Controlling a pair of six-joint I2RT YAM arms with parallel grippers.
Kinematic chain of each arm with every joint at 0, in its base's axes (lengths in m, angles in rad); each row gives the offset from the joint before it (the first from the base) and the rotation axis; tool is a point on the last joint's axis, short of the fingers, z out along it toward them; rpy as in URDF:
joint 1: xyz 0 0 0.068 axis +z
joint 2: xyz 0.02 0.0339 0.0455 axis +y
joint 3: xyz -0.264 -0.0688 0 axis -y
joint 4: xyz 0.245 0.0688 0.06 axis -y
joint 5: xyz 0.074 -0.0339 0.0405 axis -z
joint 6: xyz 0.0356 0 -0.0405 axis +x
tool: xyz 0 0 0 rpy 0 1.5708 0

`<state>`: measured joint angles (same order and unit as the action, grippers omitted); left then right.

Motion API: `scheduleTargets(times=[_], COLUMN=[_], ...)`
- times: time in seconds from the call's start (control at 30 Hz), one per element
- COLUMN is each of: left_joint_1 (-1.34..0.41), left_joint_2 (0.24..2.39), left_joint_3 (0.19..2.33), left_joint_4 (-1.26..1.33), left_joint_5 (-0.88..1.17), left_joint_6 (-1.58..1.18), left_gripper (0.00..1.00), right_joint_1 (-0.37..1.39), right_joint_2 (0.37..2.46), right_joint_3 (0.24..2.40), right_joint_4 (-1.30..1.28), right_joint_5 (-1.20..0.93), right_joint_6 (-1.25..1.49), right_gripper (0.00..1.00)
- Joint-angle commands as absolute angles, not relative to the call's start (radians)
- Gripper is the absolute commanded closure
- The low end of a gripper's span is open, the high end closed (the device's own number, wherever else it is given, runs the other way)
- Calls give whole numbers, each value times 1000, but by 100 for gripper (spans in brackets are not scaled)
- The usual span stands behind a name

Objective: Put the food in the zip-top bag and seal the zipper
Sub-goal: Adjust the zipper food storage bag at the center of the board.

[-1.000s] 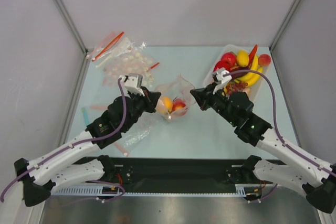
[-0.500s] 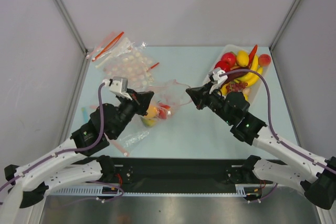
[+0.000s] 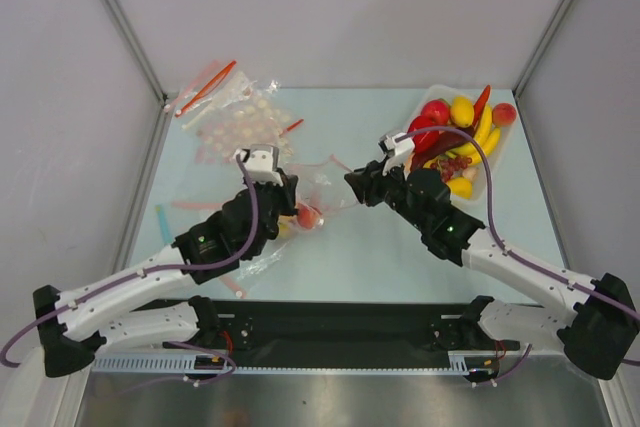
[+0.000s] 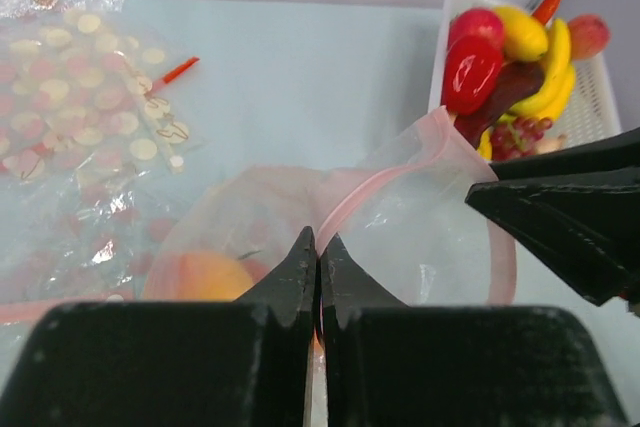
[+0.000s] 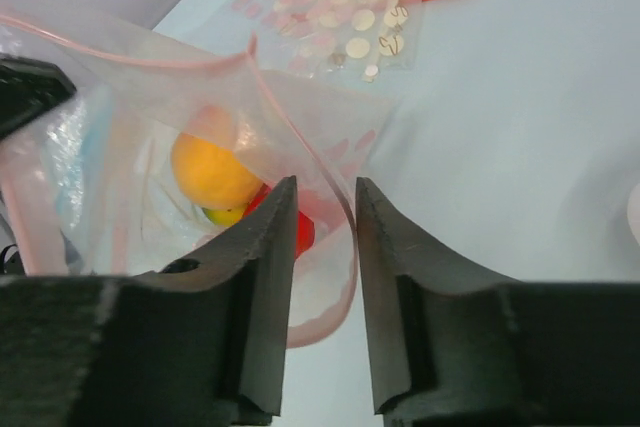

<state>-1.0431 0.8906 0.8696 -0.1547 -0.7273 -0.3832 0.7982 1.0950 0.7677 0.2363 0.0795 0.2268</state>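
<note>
The zip-top bag (image 3: 322,185) lies at the table's middle, its mouth lifted toward the right. Inside it are an orange peach (image 5: 210,172), a green-yellow mango edge and a red pepper (image 5: 304,232). My left gripper (image 3: 290,190) is shut on the zipper, a pink-orange strip (image 4: 378,187), at the bag's mouth; its tips (image 4: 317,247) meet on the strip. My right gripper (image 3: 352,185) is open; in the right wrist view its midpoint (image 5: 325,197) straddles the zipper strip (image 5: 300,137) on the opposite side of the mouth. More food (image 3: 455,127) is in the white tray.
The white tray (image 3: 490,169) stands at the back right, with banana, grapes and red fruits (image 4: 480,57) in it. Dotted clear bags (image 3: 235,117) lie at the back left and show in the right wrist view (image 5: 350,7). A crumpled clear bag (image 3: 255,262) lies near the left arm.
The right gripper has moved left up to the bag's mouth. The left gripper has barely moved, and the fruits in the bag have shifted slightly left.
</note>
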Motion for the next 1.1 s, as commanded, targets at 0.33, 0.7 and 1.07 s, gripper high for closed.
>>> scheduleTargets(times=[0.33, 0.7, 1.07], left_joint_1=[-956, -956, -957], left_joint_2=[989, 951, 965], left_joint_3=[908, 890, 887], left_joint_4=[-118, -78, -71], left_joint_5=[-589, -454, -388], left_joint_6=[-422, -350, -328], left_gripper=[100, 100, 100], right_joint_1=[778, 756, 756], right_joint_2=[997, 1083, 1128], right_joint_3=[769, 844, 862], right_joint_4=[253, 149, 155], right_joint_5=[133, 11, 0], right_joint_6=[221, 100, 116], right_gripper=[38, 30, 64])
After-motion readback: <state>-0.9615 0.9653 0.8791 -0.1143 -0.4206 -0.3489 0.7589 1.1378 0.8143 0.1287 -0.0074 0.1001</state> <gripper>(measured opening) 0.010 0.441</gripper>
